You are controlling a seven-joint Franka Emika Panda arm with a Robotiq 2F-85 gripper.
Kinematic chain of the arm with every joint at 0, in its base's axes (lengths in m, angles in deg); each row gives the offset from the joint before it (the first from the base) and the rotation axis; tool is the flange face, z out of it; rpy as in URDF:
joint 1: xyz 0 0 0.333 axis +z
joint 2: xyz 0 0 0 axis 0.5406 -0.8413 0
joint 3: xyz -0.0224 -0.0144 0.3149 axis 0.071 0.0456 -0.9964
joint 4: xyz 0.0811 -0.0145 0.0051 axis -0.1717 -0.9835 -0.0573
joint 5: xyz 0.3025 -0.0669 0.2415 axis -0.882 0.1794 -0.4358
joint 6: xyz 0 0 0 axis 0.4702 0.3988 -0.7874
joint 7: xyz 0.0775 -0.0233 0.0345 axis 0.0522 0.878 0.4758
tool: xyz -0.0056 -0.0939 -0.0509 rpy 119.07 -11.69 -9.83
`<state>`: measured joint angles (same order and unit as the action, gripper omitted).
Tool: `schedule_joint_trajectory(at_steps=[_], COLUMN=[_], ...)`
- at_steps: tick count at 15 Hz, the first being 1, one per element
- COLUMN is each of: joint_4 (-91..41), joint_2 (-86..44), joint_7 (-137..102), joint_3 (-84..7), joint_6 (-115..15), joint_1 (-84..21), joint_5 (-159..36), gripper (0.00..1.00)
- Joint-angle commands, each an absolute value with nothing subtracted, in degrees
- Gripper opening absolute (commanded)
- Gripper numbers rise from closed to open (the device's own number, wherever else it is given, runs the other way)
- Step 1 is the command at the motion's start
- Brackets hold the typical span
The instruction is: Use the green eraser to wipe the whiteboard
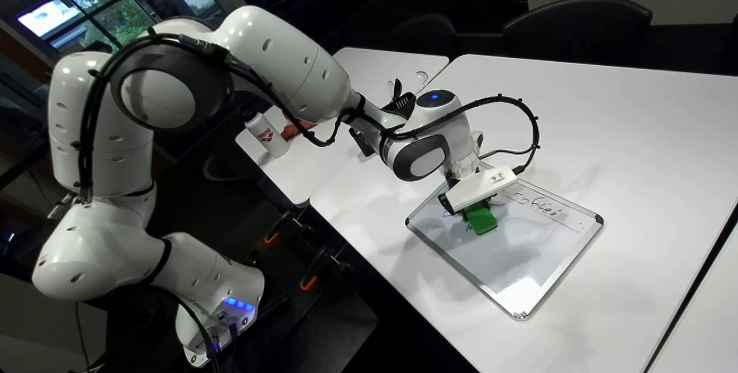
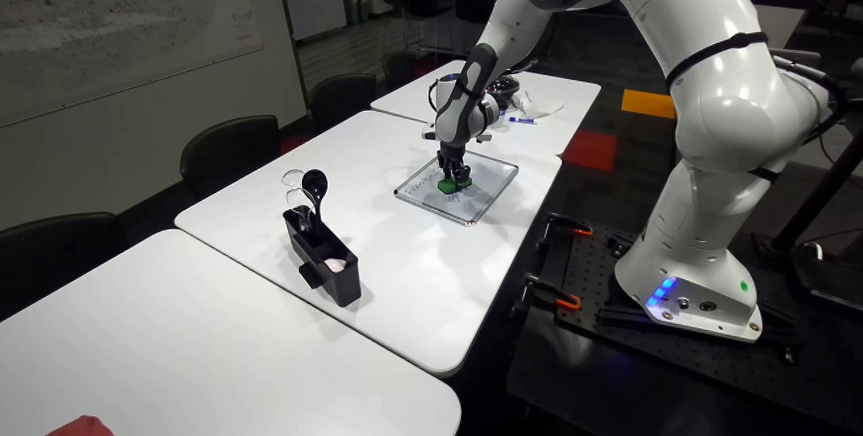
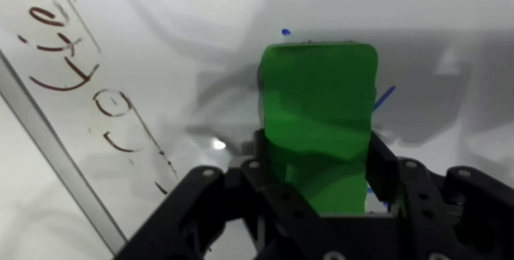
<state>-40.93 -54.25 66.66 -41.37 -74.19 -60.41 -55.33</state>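
Grasping the green eraser (image 3: 317,87) between both black fingers (image 3: 383,171) of the gripper (image 3: 317,151), pinched across its narrow width, along the left and right long sides in the wrist view. Holding it low over the whiteboard (image 1: 536,269) in both exterior views, seemingly down on the surface; cannot tell full contact from a slight gap. Placed a little left of the whiteboard's middle in an exterior view, with the near end of the eraser (image 1: 483,223) showing from under the white bar (image 1: 478,188). With the whiteboard flat on the white table (image 1: 663,131) and edged by a thin grey frame (image 3: 60,159), stretching the white arm (image 1: 305,67) across from the left in an exterior view, bent downward at the wrist. In the wrist view, showing dark reddish handwriting (image 3: 60,89) on the left, between frame and eraser, a blue stroke (image 3: 384,98) meeting the eraser's right edge, and a blue dot (image 3: 285,32) just past its far end. In an exterior view, showing a long black box (image 2: 323,254) nearer and to the left, well apart from the whiteboard, with a black spoon (image 2: 315,187) upright in it beside clear rounded things (image 2: 294,178), too glassy to name. Showing also, on a farther table (image 2: 573,92), a blue marker (image 2: 522,120) and something white and crumpled (image 2: 539,107), plus dark chairs (image 2: 229,146) along the left. In an exterior view, showing a white bottle (image 1: 268,138) with red print on the left, just beside something red (image 1: 291,131).
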Motion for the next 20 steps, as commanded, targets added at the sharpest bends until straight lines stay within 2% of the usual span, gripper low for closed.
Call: schedule_joint_trajectory(at_steps=[1, 4, 8, 12, 20], joint_4=[-48.88, -52.63, -55.83, -57.06, -50.87], joint_2=[-54.21, -53.51, -52.02, -51.45, -53.9], joint_7=[68.82, 72.01, 76.96, 77.38, 75.46], joint_3=[-42.94, -46.72, -51.91, -51.43, -49.97], joint_6=[-84.6, -88.01, -85.26, -84.86, -82.96], joint_1=[-62.86, -66.86, -71.44, -70.74, -72.71], joint_5=[-54.95, -54.55, -54.05, -54.24, -57.08], gripper=[0.33, 0.33, 0.33, 0.33, 0.33])
